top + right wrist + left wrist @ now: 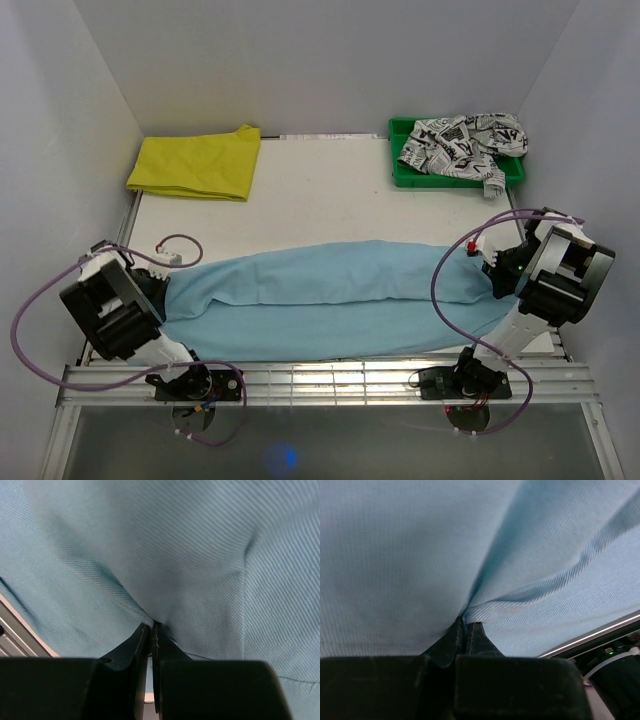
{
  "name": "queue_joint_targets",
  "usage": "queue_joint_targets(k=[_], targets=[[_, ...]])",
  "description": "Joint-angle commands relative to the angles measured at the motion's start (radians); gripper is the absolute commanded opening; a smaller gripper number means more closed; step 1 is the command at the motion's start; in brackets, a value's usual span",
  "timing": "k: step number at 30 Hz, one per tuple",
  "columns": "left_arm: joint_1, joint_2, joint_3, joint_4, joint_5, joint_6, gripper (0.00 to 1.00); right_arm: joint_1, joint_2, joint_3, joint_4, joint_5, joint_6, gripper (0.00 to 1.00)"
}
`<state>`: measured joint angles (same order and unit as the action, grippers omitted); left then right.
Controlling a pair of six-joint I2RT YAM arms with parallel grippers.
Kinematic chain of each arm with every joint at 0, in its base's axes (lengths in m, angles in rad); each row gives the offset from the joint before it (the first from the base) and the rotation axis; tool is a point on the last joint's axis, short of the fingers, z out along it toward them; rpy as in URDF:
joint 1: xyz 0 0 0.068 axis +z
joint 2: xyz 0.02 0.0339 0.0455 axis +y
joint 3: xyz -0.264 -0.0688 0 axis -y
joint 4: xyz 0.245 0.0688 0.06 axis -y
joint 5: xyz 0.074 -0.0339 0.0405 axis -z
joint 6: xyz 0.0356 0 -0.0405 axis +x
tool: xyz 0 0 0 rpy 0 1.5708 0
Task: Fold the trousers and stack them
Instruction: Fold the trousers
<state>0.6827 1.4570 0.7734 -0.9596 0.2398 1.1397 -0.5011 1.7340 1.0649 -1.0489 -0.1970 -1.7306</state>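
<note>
The light blue trousers lie lengthwise across the near half of the table, folded along their length, one layer over the other. My left gripper is shut on the cloth at their left end. In the left wrist view the closed left gripper pinches a pleat of the blue fabric. My right gripper is shut on their right end. In the right wrist view the right gripper nips a fold of the cloth, which fills the frame.
A folded yellow garment lies at the table's back left. A green tray at the back right holds a crumpled black-on-white printed garment. Bare white table lies between them and the trousers. A metal rail runs along the near edge.
</note>
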Motion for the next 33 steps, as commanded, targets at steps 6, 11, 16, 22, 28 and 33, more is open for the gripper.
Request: queue_joint_targets(k=[6, 11, 16, 22, 28, 33], targets=[[-0.132, 0.468, 0.591, 0.205, -0.033, -0.382, 0.00, 0.004, 0.173, 0.299, 0.101, 0.011, 0.160, 0.08], [-0.201, 0.566, 0.846, 0.138, 0.010, -0.446, 0.00, 0.003, 0.191, 0.441, 0.044, -0.040, 0.178, 0.08], [-0.201, 0.635, 1.163, 0.088, 0.035, -0.501, 0.00, -0.002, 0.193, 0.627, -0.025, -0.131, 0.207, 0.08], [-0.149, 0.568, 1.353, 0.108, 0.116, -0.538, 0.00, -0.065, 0.164, 0.806, -0.120, -0.248, 0.184, 0.08], [-0.069, 0.343, 0.926, 0.162, 0.227, -0.341, 0.00, -0.112, 0.055, 0.545, -0.130, -0.204, 0.025, 0.08], [-0.011, 0.142, 0.452, 0.255, 0.202, -0.222, 0.00, -0.132, -0.062, 0.264, -0.060, -0.141, -0.108, 0.08]])
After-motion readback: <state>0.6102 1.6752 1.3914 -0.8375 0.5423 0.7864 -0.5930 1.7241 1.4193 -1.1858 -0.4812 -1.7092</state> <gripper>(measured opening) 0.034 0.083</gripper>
